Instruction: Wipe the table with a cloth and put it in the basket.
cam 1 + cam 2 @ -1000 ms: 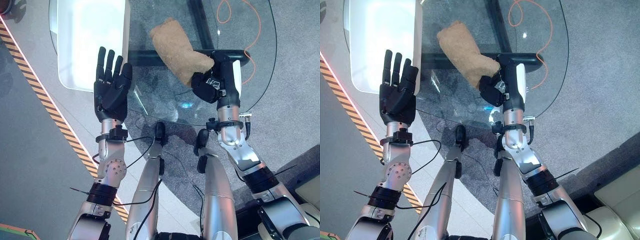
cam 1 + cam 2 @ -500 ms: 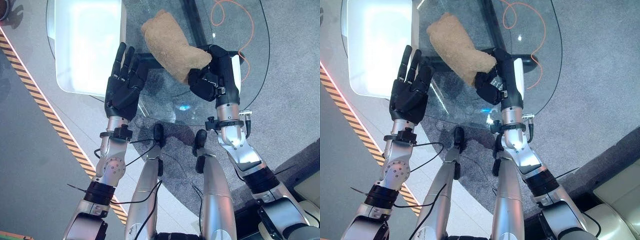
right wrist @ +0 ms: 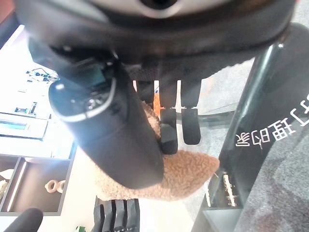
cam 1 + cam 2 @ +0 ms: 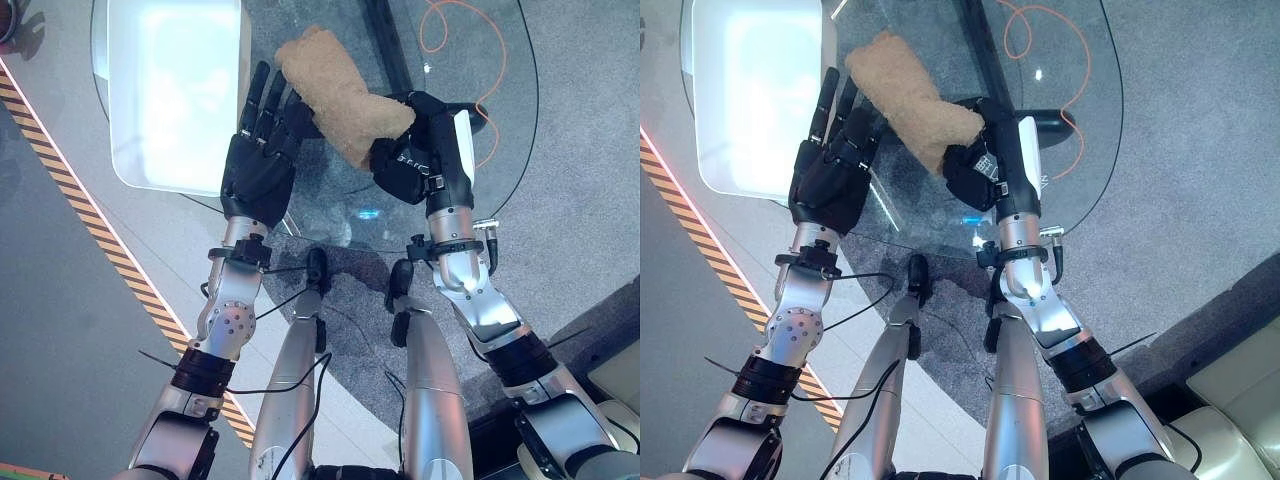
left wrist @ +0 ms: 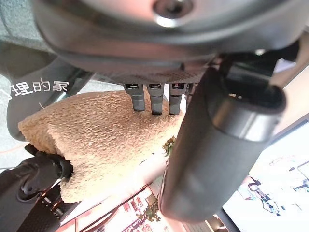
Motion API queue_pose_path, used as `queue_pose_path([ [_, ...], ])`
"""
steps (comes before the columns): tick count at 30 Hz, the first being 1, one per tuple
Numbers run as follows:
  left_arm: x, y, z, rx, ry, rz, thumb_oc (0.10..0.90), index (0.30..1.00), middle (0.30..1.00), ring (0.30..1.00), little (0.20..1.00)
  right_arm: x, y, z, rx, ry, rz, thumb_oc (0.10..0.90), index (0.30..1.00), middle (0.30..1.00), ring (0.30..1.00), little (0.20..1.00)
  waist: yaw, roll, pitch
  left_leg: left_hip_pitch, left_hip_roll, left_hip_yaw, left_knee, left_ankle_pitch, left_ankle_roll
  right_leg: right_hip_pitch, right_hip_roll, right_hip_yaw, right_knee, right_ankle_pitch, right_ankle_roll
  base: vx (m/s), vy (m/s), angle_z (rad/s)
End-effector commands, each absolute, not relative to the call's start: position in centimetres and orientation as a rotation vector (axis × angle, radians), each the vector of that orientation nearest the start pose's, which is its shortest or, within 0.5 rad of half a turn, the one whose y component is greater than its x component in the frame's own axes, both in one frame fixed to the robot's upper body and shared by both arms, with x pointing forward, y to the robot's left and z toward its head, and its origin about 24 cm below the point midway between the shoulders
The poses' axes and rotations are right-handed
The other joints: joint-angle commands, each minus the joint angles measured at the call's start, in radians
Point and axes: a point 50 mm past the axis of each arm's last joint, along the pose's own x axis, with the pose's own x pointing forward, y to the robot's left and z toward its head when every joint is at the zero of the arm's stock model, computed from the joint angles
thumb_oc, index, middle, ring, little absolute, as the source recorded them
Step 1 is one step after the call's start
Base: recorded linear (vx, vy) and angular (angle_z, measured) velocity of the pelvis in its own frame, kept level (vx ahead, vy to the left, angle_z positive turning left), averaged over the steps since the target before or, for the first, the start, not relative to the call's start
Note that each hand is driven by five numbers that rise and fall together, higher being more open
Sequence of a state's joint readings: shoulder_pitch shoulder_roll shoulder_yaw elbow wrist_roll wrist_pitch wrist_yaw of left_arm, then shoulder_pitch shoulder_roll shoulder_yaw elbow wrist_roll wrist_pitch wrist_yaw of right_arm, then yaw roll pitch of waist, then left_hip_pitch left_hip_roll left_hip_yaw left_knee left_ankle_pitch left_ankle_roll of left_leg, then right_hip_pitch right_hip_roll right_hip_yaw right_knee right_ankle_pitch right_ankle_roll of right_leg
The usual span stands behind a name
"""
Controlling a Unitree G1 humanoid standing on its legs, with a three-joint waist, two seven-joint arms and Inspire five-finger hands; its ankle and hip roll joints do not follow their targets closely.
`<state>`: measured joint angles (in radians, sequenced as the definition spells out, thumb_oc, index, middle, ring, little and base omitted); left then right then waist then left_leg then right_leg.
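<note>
One tan fleecy cloth is held above a round glass table, its near end pinched in the curled fingers and thumb of the right hand, while the left hand reaches its straight, spread fingers up against the cloth's far side. One white tray-like basket sits at the table's left. An orange cable lies on the glass; under the glass lie grey carpet and, farther left, a yellow-and-black striped floor strip.

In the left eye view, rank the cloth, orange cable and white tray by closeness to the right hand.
1. cloth, held in the right hand
2. orange cable, just beyond the hand, on the glass
3. white tray, far left
</note>
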<state>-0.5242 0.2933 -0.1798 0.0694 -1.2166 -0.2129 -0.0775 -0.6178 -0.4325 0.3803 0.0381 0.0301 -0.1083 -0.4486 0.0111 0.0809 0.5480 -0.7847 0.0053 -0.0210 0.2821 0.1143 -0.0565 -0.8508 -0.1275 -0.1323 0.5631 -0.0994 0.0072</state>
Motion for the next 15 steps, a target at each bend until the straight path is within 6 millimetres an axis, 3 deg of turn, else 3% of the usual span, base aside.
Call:
queue_pose_path([
  [1,30.7,12.8,24.6,-0.868,-0.691,-0.619,0.800,0.900,0.900,0.900,0.900,26.0,-7.4,29.0,-0.132,-1.217,0.215,0.100,0.300,0.300,0.300,0.200,-0.005,-0.012,-0.028,0.048,-0.063,0.082,0.052,-0.111,0.051,0.060,0.061,-0.017,-0.115,0.039,0.029,0.00,0.000,0.00],
  [15,31.0,11.1,25.9,-0.911,-0.662,-0.718,0.800,0.900,0.900,0.900,0.900,25.6,-6.2,29.6,-0.138,-1.238,0.262,0.100,0.300,0.300,0.300,0.200,-0.014,-0.019,-0.028,0.055,-0.062,0.086,0.044,-0.110,0.046,0.069,0.066,-0.014,-0.126,0.036,0.027,0.00,0.000,0.00],
])
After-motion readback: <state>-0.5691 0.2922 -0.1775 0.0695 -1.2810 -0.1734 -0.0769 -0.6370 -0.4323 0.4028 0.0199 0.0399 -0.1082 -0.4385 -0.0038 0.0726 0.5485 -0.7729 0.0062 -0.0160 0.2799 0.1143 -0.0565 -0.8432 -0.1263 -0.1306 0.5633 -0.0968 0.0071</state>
